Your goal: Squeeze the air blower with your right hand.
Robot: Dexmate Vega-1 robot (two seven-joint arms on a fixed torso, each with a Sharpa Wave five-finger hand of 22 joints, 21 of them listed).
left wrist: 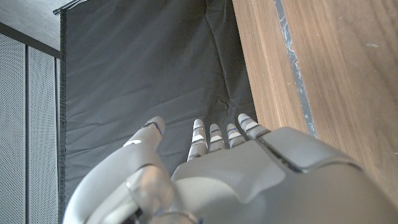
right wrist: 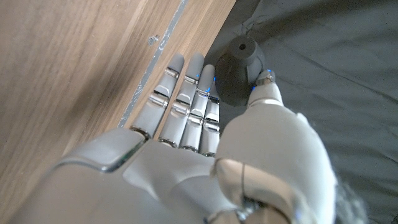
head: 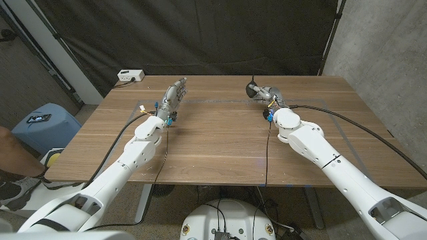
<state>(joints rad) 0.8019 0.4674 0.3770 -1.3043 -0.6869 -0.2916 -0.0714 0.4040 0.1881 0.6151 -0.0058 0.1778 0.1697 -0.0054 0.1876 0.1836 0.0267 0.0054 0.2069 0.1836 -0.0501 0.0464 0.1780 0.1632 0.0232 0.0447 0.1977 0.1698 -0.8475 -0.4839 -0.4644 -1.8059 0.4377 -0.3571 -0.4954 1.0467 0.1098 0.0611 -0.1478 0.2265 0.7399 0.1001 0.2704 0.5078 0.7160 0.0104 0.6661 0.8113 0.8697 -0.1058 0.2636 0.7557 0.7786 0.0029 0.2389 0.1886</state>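
The air blower [head: 252, 89] is a black rubber bulb with a short nozzle, held up above the table near its far edge, right of centre. My right hand [head: 269, 99] holds it from the near side. In the right wrist view the air blower [right wrist: 238, 70] sits between the thumb and the nearly straight fingers [right wrist: 186, 99] of my right hand [right wrist: 205, 155], and both touch its sides. The bulb keeps its round shape. My left hand [head: 173, 97] stands far left of it with fingers straight and apart, holding nothing; the left hand [left wrist: 217, 174] points toward the black curtain.
A white power strip [head: 129, 76] lies at the table's far left corner. Grey tape lines [head: 220, 101] mark the wooden tabletop [head: 220, 143]. A black curtain hangs behind the far edge. A blue stool [head: 41, 123] and a person's leg [head: 13, 150] are off the left side.
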